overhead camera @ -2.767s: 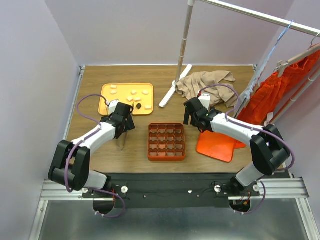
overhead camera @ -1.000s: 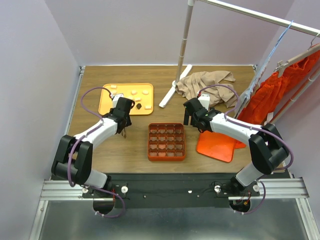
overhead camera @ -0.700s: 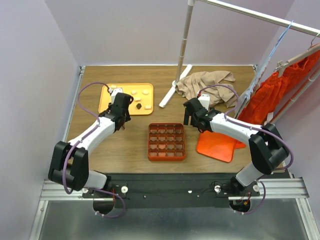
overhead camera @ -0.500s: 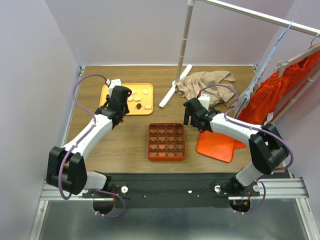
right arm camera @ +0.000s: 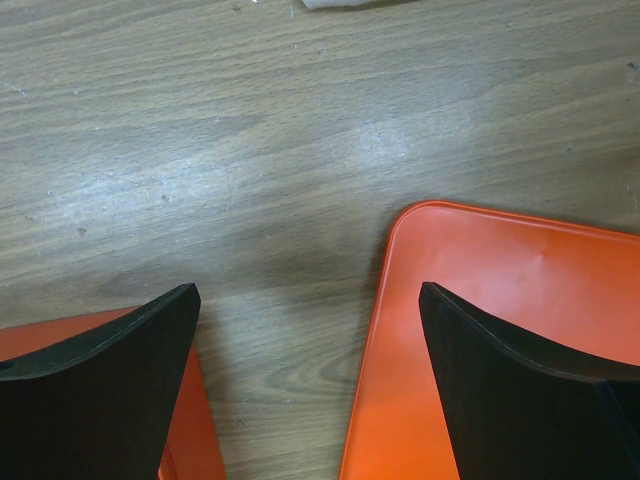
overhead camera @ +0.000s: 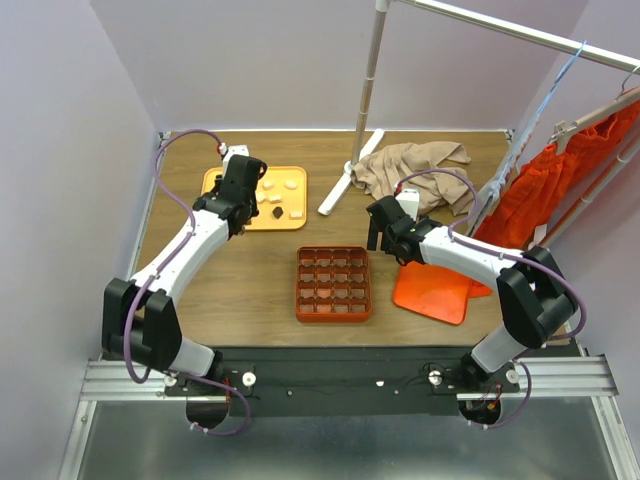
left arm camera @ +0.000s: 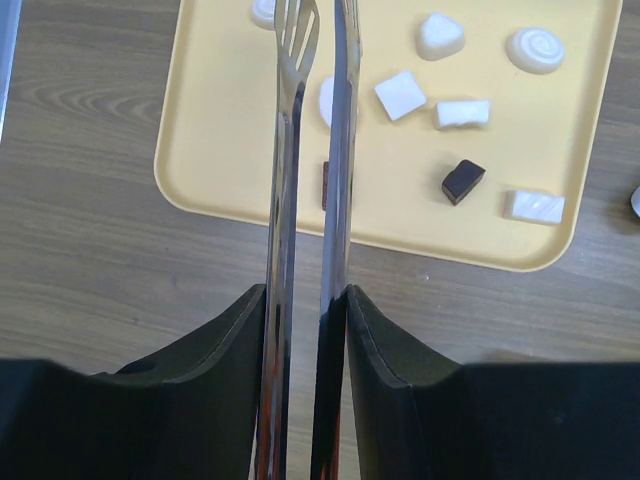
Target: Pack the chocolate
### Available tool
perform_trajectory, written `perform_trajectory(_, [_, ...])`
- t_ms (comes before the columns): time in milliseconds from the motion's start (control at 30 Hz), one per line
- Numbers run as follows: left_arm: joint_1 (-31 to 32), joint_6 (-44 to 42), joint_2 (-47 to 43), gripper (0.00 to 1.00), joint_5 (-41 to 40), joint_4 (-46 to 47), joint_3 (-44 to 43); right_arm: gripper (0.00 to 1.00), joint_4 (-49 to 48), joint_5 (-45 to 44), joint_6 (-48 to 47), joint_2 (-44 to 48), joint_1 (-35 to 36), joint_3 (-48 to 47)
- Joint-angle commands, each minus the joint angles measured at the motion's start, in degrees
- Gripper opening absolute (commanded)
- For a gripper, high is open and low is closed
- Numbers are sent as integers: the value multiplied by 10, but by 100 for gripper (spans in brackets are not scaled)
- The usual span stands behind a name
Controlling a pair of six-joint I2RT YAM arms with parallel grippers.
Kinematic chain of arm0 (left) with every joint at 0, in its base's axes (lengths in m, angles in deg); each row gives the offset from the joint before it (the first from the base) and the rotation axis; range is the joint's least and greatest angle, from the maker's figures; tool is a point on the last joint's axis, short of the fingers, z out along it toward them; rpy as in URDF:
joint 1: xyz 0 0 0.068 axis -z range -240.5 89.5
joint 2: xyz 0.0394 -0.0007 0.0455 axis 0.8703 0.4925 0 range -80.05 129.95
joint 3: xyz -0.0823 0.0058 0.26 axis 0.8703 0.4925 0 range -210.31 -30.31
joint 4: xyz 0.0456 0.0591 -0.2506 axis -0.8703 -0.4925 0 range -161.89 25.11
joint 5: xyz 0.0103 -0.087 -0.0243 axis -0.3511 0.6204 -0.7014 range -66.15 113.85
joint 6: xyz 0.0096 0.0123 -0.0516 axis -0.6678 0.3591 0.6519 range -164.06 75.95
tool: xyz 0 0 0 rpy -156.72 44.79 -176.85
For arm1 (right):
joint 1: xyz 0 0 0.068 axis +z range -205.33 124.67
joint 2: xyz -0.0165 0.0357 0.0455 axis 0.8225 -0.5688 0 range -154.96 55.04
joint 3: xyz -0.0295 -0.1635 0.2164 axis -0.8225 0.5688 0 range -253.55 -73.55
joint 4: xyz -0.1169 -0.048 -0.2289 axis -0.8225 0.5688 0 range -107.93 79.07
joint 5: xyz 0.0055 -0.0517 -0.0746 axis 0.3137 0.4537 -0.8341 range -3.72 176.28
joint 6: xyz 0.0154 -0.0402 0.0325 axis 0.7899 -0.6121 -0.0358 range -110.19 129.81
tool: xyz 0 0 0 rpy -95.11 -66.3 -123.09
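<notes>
The chocolate lies as small white and brown lumps on a yellow tray (overhead camera: pixel 290 225) at the back left. In the left wrist view, white lumps (left arm camera: pixel 400 95) and a brown lump (left arm camera: pixel 463 181) sit right of the tray's bare left part (left arm camera: pixel 215 120). My left gripper (overhead camera: pixel 236 214) (left arm camera: pixel 307 292) is shut on metal tongs (left arm camera: pixel 285 200). Their tips reach over the tray, straddling a white lump (left arm camera: pixel 327 100). My right gripper (overhead camera: pixel 373 238) (right arm camera: pixel 307 290) hangs open over bare wood, holding nothing. The orange gridded box (overhead camera: pixel 333 283) stands at the centre front.
A flat orange tray (overhead camera: pixel 432 290) (right arm camera: pixel 500 330) lies right of the gridded box. A beige cloth (overhead camera: pixel 410 165) and a white rack pole with its foot (overhead camera: pixel 350 175) are at the back. Orange clothing (overhead camera: pixel 560 190) hangs at the right.
My left arm has risen near the front edge of the yellow tray, and its gripper has closed on the tongs. The right arm has not moved.
</notes>
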Motion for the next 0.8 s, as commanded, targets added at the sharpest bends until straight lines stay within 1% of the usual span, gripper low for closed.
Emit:
perform_trajectory(0, [-4,-24,35,44,30,-60,-58,100,-1,3,10,-5,2,10])
perform_trajectory(67, [-4,-26,38,46,37,-61,-68,100,-1,3,12,-6,2,9])
perform_trajectory(100, [-5,-33,42,48,60,-55,-70,100,-1,4,12,-7,2,10])
perform_trajectory(133, [-5,-37,42,53,71,-51,-72,100,-1,5,12,-6,2,10])
perform_trajectory(267, [-5,-37,52,54,92,-39,-79,100,-1,4,11,-4,2,10])
perform_trajectory(367, [-5,-32,68,54,101,-32,-92,100,-1,3,8,-7,3,7])
perform_trajectory(433, [-5,-28,81,50,101,-20,-92,100,-1,2,8,-8,2,7])
perform_trajectory(500, [-5,-25,95,49,102,-17,-93,100,-1,3,9,-8,2,9])
perform_trajectory(767, [-2,-21,139,48,80,-26,-120,100,-1,0,10,-8,2,13])
